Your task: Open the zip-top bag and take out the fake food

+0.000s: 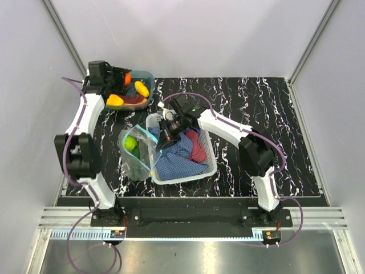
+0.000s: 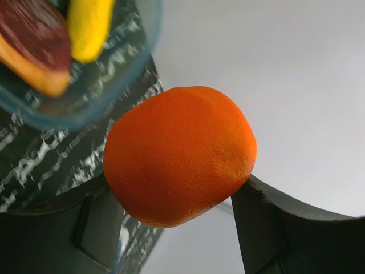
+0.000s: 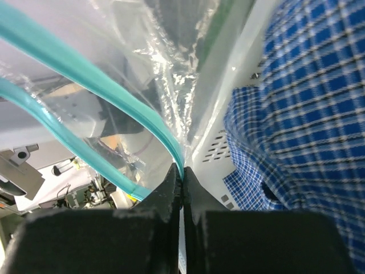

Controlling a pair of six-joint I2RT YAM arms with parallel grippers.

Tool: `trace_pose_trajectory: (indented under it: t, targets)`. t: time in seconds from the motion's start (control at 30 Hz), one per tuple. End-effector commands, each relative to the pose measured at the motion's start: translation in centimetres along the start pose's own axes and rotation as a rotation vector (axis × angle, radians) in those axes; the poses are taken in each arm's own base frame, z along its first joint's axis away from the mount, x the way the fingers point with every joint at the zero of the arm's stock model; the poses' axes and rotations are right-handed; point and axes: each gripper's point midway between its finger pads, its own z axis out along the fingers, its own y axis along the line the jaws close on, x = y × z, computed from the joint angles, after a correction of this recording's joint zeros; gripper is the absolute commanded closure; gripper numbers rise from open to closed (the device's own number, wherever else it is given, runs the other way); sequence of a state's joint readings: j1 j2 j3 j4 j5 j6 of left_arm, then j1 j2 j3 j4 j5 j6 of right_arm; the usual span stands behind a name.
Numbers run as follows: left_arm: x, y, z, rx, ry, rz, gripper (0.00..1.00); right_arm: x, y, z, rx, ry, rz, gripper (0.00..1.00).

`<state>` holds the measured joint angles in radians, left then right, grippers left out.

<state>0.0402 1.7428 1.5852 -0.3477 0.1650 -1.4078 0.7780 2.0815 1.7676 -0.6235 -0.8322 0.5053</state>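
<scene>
Top external: L gripper (image 1: pixel 126 77) sits over teal bin (image 1: pixel 150 77), its body mostly hiding its load. L wrist view: jaws part-open, clamped on orange fake-food piece (image 2: pixel 179 151); finger bodies cut off at frame bottom. R gripper (image 3: pixel 182 178) is fully closed, pinching zip-top bag (image 3: pixel 131 85) by its teal zip strip (image 3: pixel 85 74), just beside white basket (image 3: pixel 228 108). Lime-green piece (image 1: pixel 131 142) is inside the bag, blurred by plastic. A darker green piece is just below it; what it is can't be made out.
</scene>
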Motion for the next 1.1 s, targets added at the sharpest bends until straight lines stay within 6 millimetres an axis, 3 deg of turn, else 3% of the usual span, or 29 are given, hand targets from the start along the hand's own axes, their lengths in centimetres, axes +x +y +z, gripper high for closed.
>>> trace_pose_trajectory:
  t: [0.0, 0.03, 0.07, 0.1, 0.13, 0.17, 0.23, 0.27, 0.33, 0.5, 0.57, 0.6, 0.63, 0.67, 0.7, 0.73, 0.8, 0.83, 0.9, 0.97, 1.0, 1.07]
  targets:
    - [-2.7, -1.0, 3.9, -0.008, -0.062, 0.03, 0.9, -0.8, 3.4, -2.0, -0.067, -0.054, -0.111, 1.0]
    - [-3.0, -2.1, 4.3, 0.013, -0.064, 0.032, 0.76, -0.9, 3.5, -2.1, -0.069, -0.059, -0.116, 1.0]
    - [-2.9, -0.2, 6.2, -0.049, -0.039, 0.024, 0.73, -0.9, 3.5, -2.1, -0.069, -0.058, -0.117, 1.0]
    - [-3.1, 0.2, 6.9, -0.065, -0.035, 0.02, 0.71, -0.9, 3.6, -2.1, -0.069, -0.058, -0.117, 1.0]
    - [-3.2, 0.0, 7.3, -0.067, -0.023, 0.01, 0.6, -0.9, 3.5, -2.1, -0.069, -0.059, -0.117, 1.0]
    - [-2.9, 1.6, 8.3, -0.11, 0.006, -0.013, 0.54, -0.9, 3.6, -2.1, -0.07, -0.058, -0.118, 1.0]
    - [-3.1, 2.3, 8.7, -0.125, 0.011, -0.049, 0.32, -0.9, 3.6, -2.1, -0.069, -0.06, -0.119, 1.0]
    - [-3.2, 2.2, 8.5, -0.124, 0.008, -0.048, 0.08, -1.0, 3.6, -2.2, -0.068, -0.063, -0.121, 1.0]
    - [-3.5, 1.9, 7.8, -0.12, -0.008, -0.011, 0.02, -1.0, 3.6, -2.2, -0.068, -0.062, -0.12, 1.0]
    - [-3.2, -0.1, 4.5, -0.079, -0.009, 0.111, 0.01, -1.2, 3.6, -2.0, -0.073, -0.057, -0.113, 1.0]
    - [-2.3, -1.8, 2.0, -0.028, 0.023, 0.152, 0.01, -1.3, 3.6, -2.0, -0.072, -0.058, -0.114, 1.0]
    - [-1.5, -1.2, 1.4, -0.034, 0.042, 0.176, 0.01, -1.5, 3.9, -2.1, -0.071, -0.062, -0.122, 1.0]
    - [-0.6, -2.9, -1.2, 0.017, 0.057, 0.202, 0.02, -1.6, 3.6, -1.9, -0.068, -0.057, -0.117, 1.0]
    - [0.0, -3.3, -2.4, 0.038, 0.064, 0.233, 0.03, -1.6, 3.6, -1.9, -0.069, -0.056, -0.117, 1.0]
    - [1.6, -2.1, -3.1, 0.027, 0.091, 0.287, 0.05, -1.7, 3.9, -2.0, -0.068, -0.054, -0.123, 1.0]
    - [2.6, -3.6, -6.1, 0.086, 0.094, 0.323, 0.07, -1.7, 3.7, -1.8, -0.064, -0.047, -0.115, 1.0]
    - [5.5, -2.5, -8.2, 0.106, 0.143, 0.416, 0.11, -1.8, 3.8, -1.9, -0.058, -0.045, -0.122, 1.0]
    - [6.5, -3.6, -11.2, 0.166, 0.133, 0.468, 0.12, -1.7, 3.7, -1.7, -0.053, -0.039, -0.118, 1.0]
    - [9.4, -3.4, -14.0, 0.219, 0.162, 0.586, 0.15, -1.7, 4.4, -1.6, -0.058, -0.032, -0.127, 1.0]
    - [11.2, -2.7, -17.4, 0.271, 0.173, 0.643, 0.28, -1.8, 4.7, -1.4, -0.053, -0.03, -0.133, 1.0]
    - [13.3, -1.9, -18.6, 0.29, 0.218, 0.697, 0.32, -2.0, 5.3, -1.6, -0.049, -0.038, -0.142, 1.0]
    - [15.2, 0.4, -20.9, 0.274, 0.255, 0.754, 0.45, -2.4, 6.3, -1.6, -0.058, -0.044, -0.157, 1.0]
